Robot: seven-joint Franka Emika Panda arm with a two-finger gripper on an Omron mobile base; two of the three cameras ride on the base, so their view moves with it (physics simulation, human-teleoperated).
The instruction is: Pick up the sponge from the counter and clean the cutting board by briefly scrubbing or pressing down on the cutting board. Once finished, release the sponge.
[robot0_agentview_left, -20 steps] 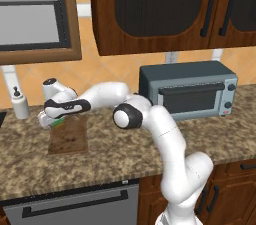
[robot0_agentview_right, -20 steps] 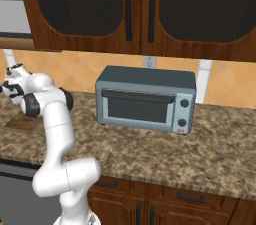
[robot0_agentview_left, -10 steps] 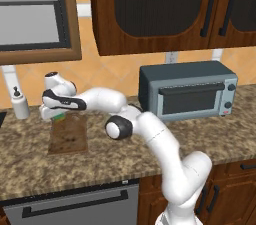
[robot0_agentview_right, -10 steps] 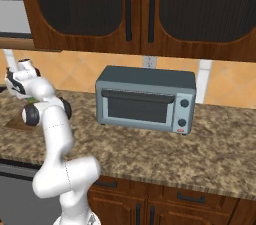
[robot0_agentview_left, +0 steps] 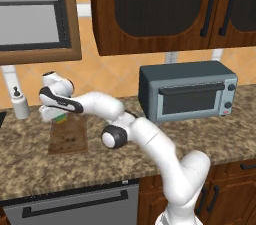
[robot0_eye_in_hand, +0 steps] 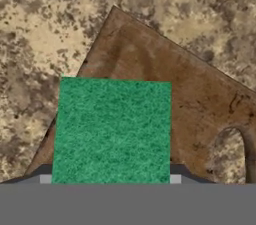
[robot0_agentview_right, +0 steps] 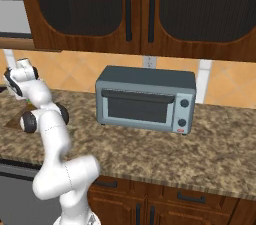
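Because the sponge (robot0_eye_in_hand: 113, 130) sits clamped in my pincer (robot0_agentview_left: 56, 114) above the cutting board (robot0_eye_in_hand: 165, 99), apparently near its edge, I worry pressing down could land partly on the granite surface (robot0_eye_in_hand: 45, 24) or nudge the board.

Over the last second the arm swings further left and back along the table (robot0_agentview_left: 150, 154). The hand (robot0_agentview_left: 54, 117) goes from low over the far-left corner of the cutting board (robot0_agentview_left: 68, 139) to a higher spot above the board's far end, closer to the wall and to the white soap bottle (robot0_agentview_left: 20, 104). The sponge (robot0_agentview_left: 61, 118) travels with it, between the fingers, and now sits clear above the wood. The elbow joint (robot0_agentview_left: 111, 136) moves left too, from beside the toaster oven (robot0_agentview_left: 187, 91) to just right of the board.
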